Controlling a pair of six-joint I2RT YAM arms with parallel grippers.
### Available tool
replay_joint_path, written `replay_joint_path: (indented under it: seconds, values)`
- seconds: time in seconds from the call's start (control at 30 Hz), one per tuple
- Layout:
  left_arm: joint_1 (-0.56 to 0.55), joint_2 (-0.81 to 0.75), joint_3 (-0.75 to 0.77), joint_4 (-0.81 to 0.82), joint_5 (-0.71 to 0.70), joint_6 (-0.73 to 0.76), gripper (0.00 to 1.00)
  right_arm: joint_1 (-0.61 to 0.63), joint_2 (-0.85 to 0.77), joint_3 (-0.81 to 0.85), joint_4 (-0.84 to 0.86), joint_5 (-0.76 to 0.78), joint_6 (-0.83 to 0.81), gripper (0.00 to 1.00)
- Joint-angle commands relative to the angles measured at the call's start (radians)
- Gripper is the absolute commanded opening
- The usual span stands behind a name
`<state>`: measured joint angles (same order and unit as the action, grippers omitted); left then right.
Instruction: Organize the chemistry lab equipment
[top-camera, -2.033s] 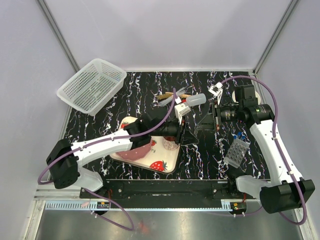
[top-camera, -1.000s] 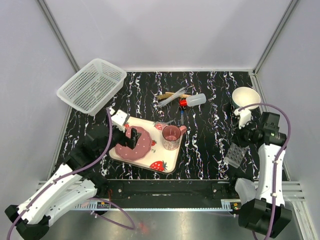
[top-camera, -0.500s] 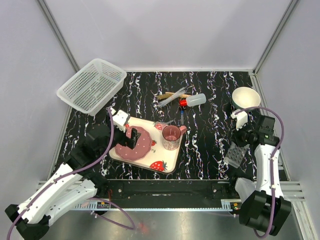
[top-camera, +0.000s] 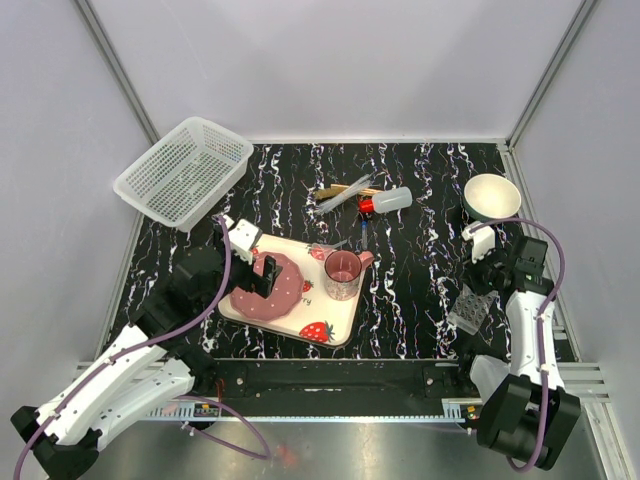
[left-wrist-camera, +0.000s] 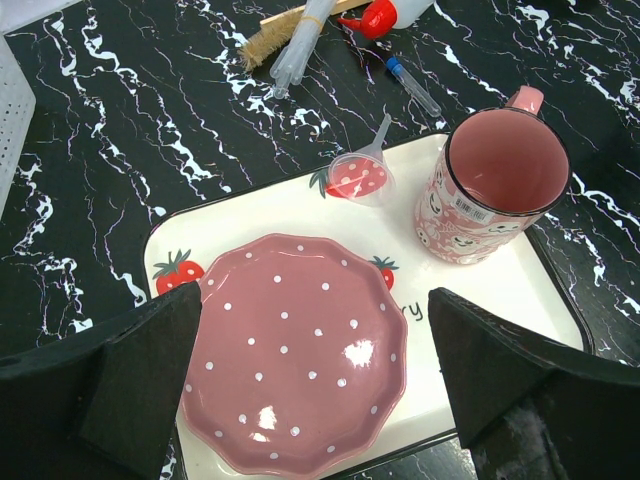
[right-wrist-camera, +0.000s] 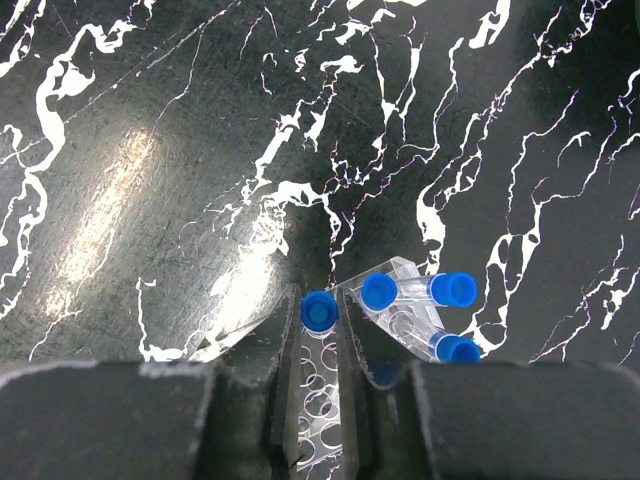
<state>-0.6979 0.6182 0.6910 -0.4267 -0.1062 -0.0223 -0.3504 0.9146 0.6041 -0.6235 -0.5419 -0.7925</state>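
Black marbled table (top-camera: 420, 280) has open room at centre. Near its right edge, over the clear tube rack (right-wrist-camera: 318, 420), a blue-capped tube is between the fingers of the right gripper (right-wrist-camera: 312, 385); whether they clamp it is unclear. The left gripper (left-wrist-camera: 315, 295) gapes wide above the pink plate (left-wrist-camera: 290, 370). Only the left wrist view shows "ry" on the tray (left-wrist-camera: 510, 300).

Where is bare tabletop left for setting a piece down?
Bare: the stretch between the basket and the tube pile; the patch between the strawberry tray and the tube rack. Crowded: the pile by the red-capped bottle, and the right edge by the bowl.
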Motion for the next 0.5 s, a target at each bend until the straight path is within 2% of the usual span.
replay_joint_path:
  seconds: [0.0, 0.47]
  values:
    - [0.006, -0.003, 0.007, 0.017, -0.024, 0.015, 0.99, -0.012, -0.01, -0.016, 0.047, -0.018, -0.005, 0.2]
    - [0.006, -0.003, 0.005, 0.02, -0.012, 0.015, 0.99, -0.035, -0.083, -0.05, -0.01, -0.027, -0.031, 0.28]
